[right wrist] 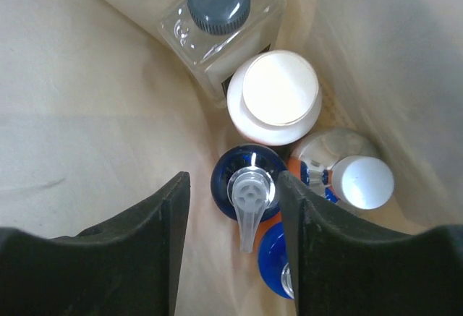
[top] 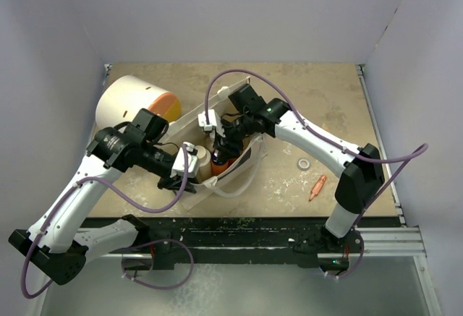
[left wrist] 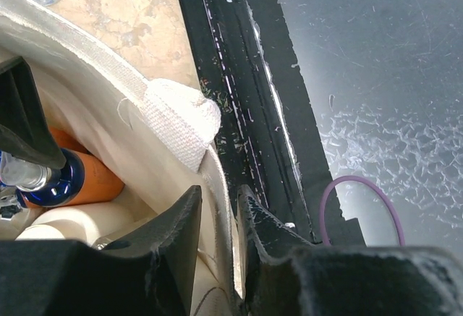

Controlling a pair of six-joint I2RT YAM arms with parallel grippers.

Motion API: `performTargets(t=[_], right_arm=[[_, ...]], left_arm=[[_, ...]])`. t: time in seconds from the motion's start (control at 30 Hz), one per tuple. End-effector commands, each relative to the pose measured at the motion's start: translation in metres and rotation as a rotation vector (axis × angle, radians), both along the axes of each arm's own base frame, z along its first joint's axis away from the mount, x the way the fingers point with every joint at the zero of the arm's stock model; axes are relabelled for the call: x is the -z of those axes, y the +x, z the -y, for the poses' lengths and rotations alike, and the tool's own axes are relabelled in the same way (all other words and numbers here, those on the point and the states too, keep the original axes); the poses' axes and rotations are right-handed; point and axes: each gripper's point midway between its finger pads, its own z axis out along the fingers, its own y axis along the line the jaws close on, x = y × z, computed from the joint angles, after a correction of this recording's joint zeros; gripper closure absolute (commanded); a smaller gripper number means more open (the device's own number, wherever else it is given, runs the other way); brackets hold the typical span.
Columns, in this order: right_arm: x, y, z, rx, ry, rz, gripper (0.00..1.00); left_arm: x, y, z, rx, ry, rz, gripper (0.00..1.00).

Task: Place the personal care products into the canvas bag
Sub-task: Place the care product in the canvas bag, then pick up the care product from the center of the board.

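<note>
Pinching the near rim of the canvas bag (top: pixel 217 184) with my left gripper (left wrist: pixel 217 194). The jaws are almost closed, with only the cloth wall between them, just below the stitched end of a loop handle (left wrist: pixel 181 124). The grip looks firm and the cloth stands straight up through the gap.

The bag sits mid-table (top: pixel 325 106) between my two arms, its mouth open toward the overhead camera. A big white drum (top: pixel 130 103) with an orange end lies near the bag's far-left side. A tape roll (top: pixel 304 164) and a small orange item (top: pixel 317 187) lie on the table to the right, apart from the bag.

My right gripper (right wrist: pixel 233 180) is down in the bag mouth, fingers spread wide and holding nothing. The pump bottle (right wrist: pixel 249 186) stands directly between them, with a blue collar and a clear pump head. It has a gap to the left pad only.

Contents seen from the right wrist, all upright and packed together at the bottom:
- clear bottle (right wrist: pixel 217 12) with a dark cap, farthest from my fingers
- white bottle (right wrist: pixel 273 95) with a broad pale cap, touching the clear one
- silvery bottle (right wrist: pixel 354 178) with a small white cap, beside the pump bottle
- second blue top (right wrist: pixel 273 262), partly hidden by my finger

From the left wrist, an orange body with a blue collar shows against the inner wall. I cannot tell which blue-topped bottle it is.
</note>
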Motion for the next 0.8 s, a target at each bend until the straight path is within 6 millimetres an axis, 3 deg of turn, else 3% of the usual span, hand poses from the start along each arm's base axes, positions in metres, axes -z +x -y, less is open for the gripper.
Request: performTargets(t=[0.0,0.2,0.43,0.77], right_arm=[[-0.05,-0.005,-0.005,-0.004,0.088,0.031,0.43],[-0.075,-0.004,-0.008,0.001,0.134,0.056,0.38],[-0.119,0.008,-0.006,0.058,0.232,0.115,0.36],[-0.191,0.032,0.029,0.204,0.35,0.214,0.34]], left_arm=[[-0.005,0.004,0.001,-0.002,-0.021,0.022,0.69],[-0.007,0.005,0.0,-0.012,-0.022,0.034,0.65],[-0.015,0.005,-0.003,-0.026,-0.046,0.054,0.6],[-0.031,0.008,-0.006,-0.066,-0.077,0.09,0.43]])
